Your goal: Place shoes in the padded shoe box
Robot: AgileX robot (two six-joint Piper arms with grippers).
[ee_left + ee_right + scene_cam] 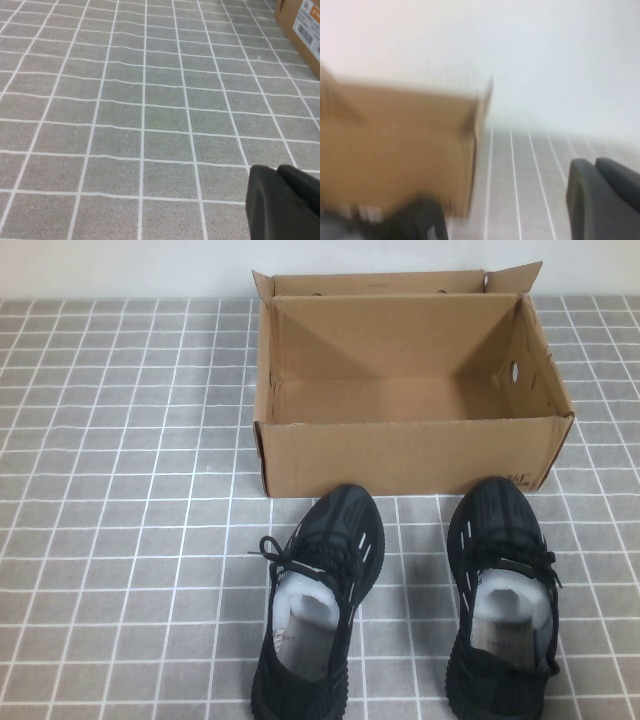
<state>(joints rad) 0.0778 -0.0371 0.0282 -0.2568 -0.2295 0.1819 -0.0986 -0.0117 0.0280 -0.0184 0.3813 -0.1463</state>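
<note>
Two black knit sneakers stand side by side on the table, toes towards the box, with white paper stuffing inside: the left shoe (320, 610) and the right shoe (503, 600). The brown cardboard shoe box (410, 455) stands open and empty just behind them. Neither gripper shows in the high view. My left gripper (279, 171) is shut and empty over bare tablecloth, with a corner of the box (302, 30) far off. My right gripper (594, 162) is shut and empty, beside the box (395, 140) and a dark blurred shoe (415, 220).
A grey tablecloth (120, 490) with a white grid covers the table. A white wall (130, 270) runs behind the box. The box's back flap (380, 282) stands upright.
</note>
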